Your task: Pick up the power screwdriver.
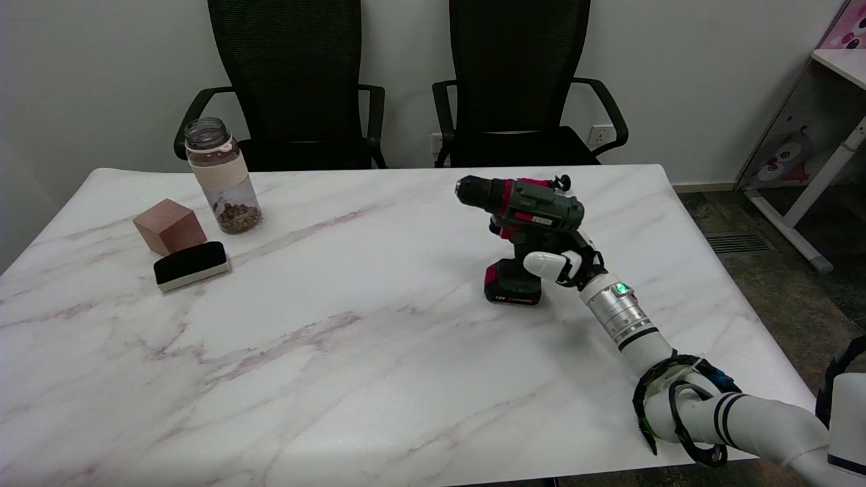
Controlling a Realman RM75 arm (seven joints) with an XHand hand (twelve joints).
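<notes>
The right hand (560, 265) is open at the handle of the power screwdriver (524, 226), which stands upright on the table (338, 352) right of centre, body above the hand, nose pointing left.

- A jar (220, 174), a wooden cube (169, 226) and an eraser (191, 264) are grouped on the table's (338, 352) far left.
- Two chairs (291, 81) are set behind.
</notes>
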